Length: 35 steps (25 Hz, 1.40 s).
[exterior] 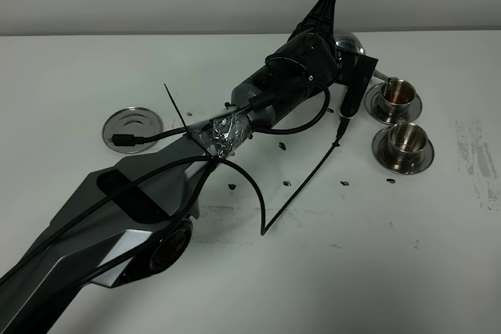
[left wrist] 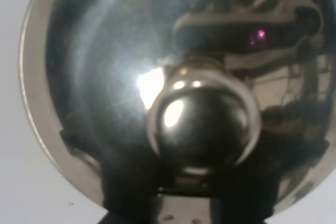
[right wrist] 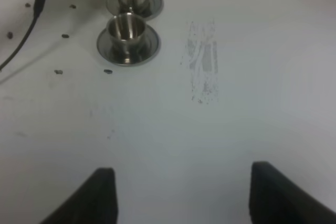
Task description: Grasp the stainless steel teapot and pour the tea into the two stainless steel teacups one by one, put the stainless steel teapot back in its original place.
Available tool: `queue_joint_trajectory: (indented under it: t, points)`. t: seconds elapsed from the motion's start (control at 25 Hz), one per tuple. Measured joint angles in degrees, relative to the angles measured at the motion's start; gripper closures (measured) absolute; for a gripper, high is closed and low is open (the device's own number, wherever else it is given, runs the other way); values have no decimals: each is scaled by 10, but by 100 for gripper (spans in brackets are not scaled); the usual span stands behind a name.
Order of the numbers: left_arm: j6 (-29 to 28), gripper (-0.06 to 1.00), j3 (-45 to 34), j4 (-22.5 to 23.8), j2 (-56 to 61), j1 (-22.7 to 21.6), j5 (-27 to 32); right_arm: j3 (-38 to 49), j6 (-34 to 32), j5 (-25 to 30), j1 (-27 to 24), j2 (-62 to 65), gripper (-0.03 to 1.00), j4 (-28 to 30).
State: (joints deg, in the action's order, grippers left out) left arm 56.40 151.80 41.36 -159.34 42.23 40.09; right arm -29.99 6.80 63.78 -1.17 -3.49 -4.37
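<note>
White tabletop point(exterior: 94, 76), stainless steel teapot point(exterior: 350, 44) clamped in the left gripper point(left wrist: 184, 205), two stainless steel teacups point(exterior: 407, 140) just beside the teapot, tea point(exterior: 400, 97) in the closer one, round steel disc point(exterior: 131, 125) well apart, right gripper point(right wrist: 181, 192) spread open.

White table point(exterior: 78, 68), small dark specks point(exterior: 279, 146) across its middle, grey scuffed patch point(exterior: 474, 154) at the right.

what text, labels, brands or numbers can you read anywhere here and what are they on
None: no readable word, number or logo in any view.
stainless steel teapot: only reflections and a purple glint on its lid.
far teacup, near teacup, round steel disc: plain metal, no markings visible.
grey scuff on the table: a smear, not writing.
</note>
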Motion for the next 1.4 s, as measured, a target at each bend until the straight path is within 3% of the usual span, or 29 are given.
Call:
queue_joint_trajectory:
  t: [1.4]
  points:
    - [14,77,0,13,0,0,-13,0,0,0,0,0,44,0]
